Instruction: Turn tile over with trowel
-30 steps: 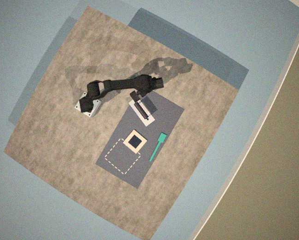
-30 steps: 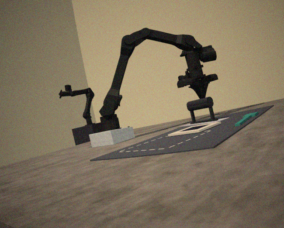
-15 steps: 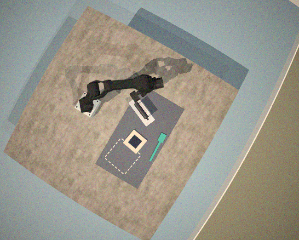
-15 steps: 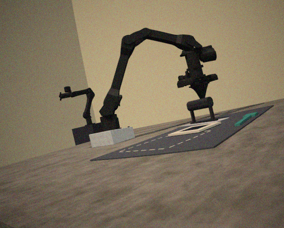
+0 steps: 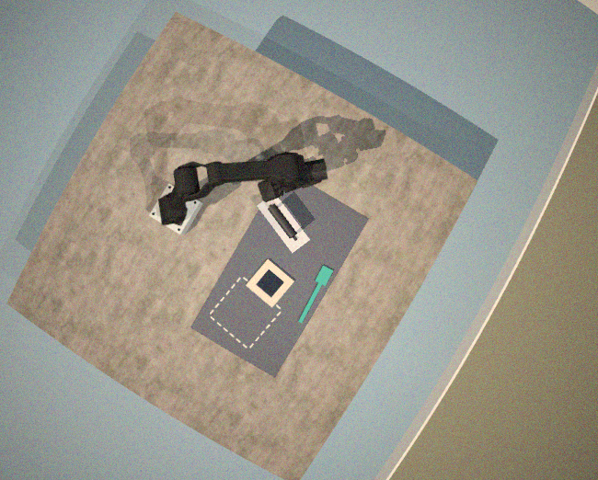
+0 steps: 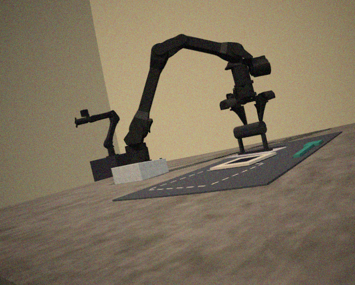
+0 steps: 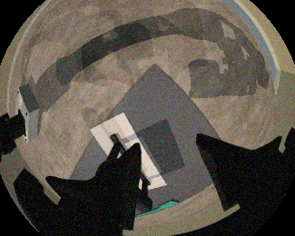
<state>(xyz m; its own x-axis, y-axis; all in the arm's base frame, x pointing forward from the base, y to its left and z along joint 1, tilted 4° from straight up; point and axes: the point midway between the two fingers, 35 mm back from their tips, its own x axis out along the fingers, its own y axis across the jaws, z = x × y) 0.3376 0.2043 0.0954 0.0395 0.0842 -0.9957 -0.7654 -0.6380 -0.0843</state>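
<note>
Tile, cream with a dark square on top, lies on the mat below centre in the top view, partly over the dashed outline's upper right edge. Fingers apart, the hand grips nothing.

The six-joint arm stands in a raised arch. From the base, the upper arm rises steeply with a lean to the right in the exterior view. The elbow is bent; the forearm extends right with a slight downward slope. The wrist is bent downward. The gripper points toward the tabletop, above its surface. Both fingers are separated, partly open, with nothing gripped between them.
</note>
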